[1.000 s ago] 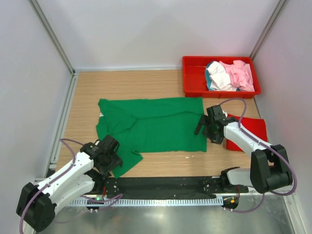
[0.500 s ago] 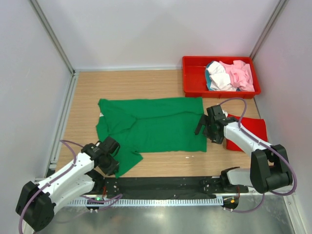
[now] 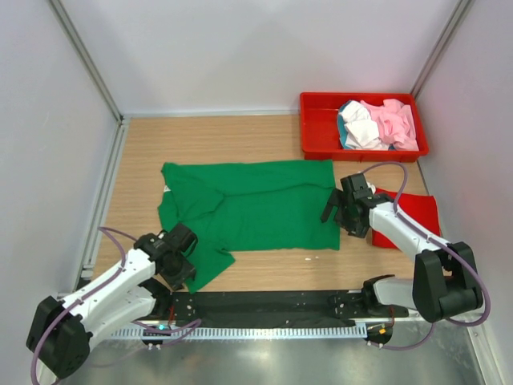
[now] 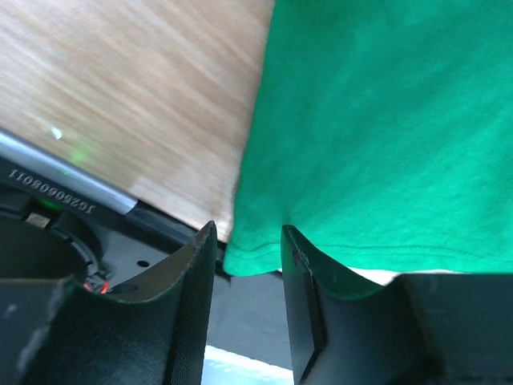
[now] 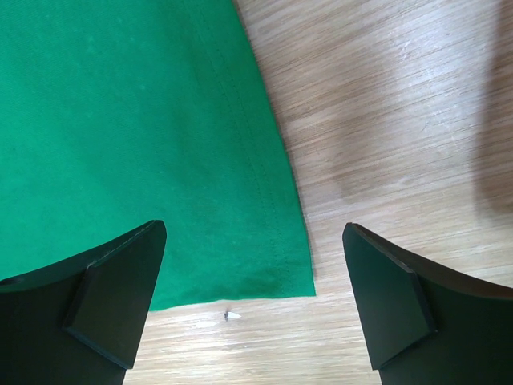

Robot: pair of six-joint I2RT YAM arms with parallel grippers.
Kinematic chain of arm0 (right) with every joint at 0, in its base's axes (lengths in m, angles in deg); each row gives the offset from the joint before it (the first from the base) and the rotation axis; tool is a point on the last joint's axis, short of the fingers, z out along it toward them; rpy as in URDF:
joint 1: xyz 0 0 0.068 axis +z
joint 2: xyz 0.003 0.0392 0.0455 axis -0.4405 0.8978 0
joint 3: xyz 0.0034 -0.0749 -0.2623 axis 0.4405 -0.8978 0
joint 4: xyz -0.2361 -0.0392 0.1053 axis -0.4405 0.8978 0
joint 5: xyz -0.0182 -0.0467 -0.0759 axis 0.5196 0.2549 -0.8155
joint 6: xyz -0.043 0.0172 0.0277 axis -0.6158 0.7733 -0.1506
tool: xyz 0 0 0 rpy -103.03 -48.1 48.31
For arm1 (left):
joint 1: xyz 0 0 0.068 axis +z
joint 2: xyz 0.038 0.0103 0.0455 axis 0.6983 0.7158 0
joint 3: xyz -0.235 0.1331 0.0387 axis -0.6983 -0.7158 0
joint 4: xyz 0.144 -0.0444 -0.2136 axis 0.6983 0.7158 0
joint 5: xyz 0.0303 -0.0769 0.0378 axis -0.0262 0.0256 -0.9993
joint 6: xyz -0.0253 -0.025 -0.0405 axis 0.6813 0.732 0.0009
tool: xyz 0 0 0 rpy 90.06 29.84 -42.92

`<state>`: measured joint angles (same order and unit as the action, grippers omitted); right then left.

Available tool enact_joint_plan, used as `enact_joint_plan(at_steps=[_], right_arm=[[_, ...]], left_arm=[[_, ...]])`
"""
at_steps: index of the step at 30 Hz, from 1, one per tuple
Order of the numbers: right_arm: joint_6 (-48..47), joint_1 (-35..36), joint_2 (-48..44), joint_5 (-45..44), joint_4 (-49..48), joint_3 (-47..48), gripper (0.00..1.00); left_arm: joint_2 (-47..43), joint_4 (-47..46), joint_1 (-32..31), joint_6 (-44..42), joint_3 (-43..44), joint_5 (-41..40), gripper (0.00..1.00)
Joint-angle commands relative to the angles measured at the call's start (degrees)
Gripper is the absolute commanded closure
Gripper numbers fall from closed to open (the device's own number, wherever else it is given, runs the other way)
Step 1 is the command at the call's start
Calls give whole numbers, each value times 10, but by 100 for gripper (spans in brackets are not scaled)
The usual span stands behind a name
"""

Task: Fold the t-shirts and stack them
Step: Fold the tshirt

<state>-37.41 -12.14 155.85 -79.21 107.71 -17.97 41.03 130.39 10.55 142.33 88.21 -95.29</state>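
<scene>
A wooden table (image 3: 232, 140) seen from above, with two robot arms mounted at its near edge. A bright green t-shirt (image 3: 256, 204) lies spread out flat across the middle of the table, its sleeves to the left. One green flap reaches toward the near left edge. The left gripper (image 3: 179, 258) sits low over that near left flap. In the left wrist view its two dark fingers (image 4: 192, 273) stand a narrow gap apart, with the hemmed corner of the green cloth lying between them. They are not pinching it yet. The right gripper (image 3: 341, 213) is at the shirt's near right corner, with its fingers (image 5: 120, 281) spread wide and holding nothing. The green hem and bare wood show between them. A red t-shirt (image 3: 418, 212) lies folded flat on the table near the right wall, partly under the right arm. At the far right stands a red tray (image 3: 317, 128) holding a loose heap of pink, white and teal t-shirts (image 3: 377, 124).
</scene>
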Motion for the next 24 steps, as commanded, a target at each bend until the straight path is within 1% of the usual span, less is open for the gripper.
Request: enact_joint_plan(at_steps=[1,4,7,8,10,13,14,16,17,18,21,24], right_arm=[[18,-3,-13,4,-6,-3,2],[27,-3,-25,-3,-6,-5,2],[29,-3,-36,-11,4,-12,2],[30,-4,-37,-11,5,-12,2],[34,-3,-48,-5,12,-12,3],[42,-2,-70,2,24,-4,4],[43,-3,-86,2,27,-1,5],[45,-3,-95,-1,40,1,6],[45,-2,-95,-1,46,-2,6],[45,-3,-93,3,48,-5,9],[46,-3,-79,6,61,-26,11],[62,-4,-92,7,55,-55,16]], left_arm=[[-13,27,-2,-7,3,-3,60],[-16,18,-2,-5,-15,17,63],[-16,6,-2,-9,-27,20,68],[-16,3,-2,-10,-29,18,73],[-10,-1,-2,-9,-27,10,80],[-4,1,-2,-8,-22,6,86],[-4,1,-2,-8,-22,6,91],[-7,0,-2,-5,-23,6,94],[-11,0,-2,-5,-23,5,99],[-11,1,-2,-4,-23,0,100],[-13,-1,-2,-4,-17,-7,100],[-15,-2,-3,-4,-9,-13,100]])
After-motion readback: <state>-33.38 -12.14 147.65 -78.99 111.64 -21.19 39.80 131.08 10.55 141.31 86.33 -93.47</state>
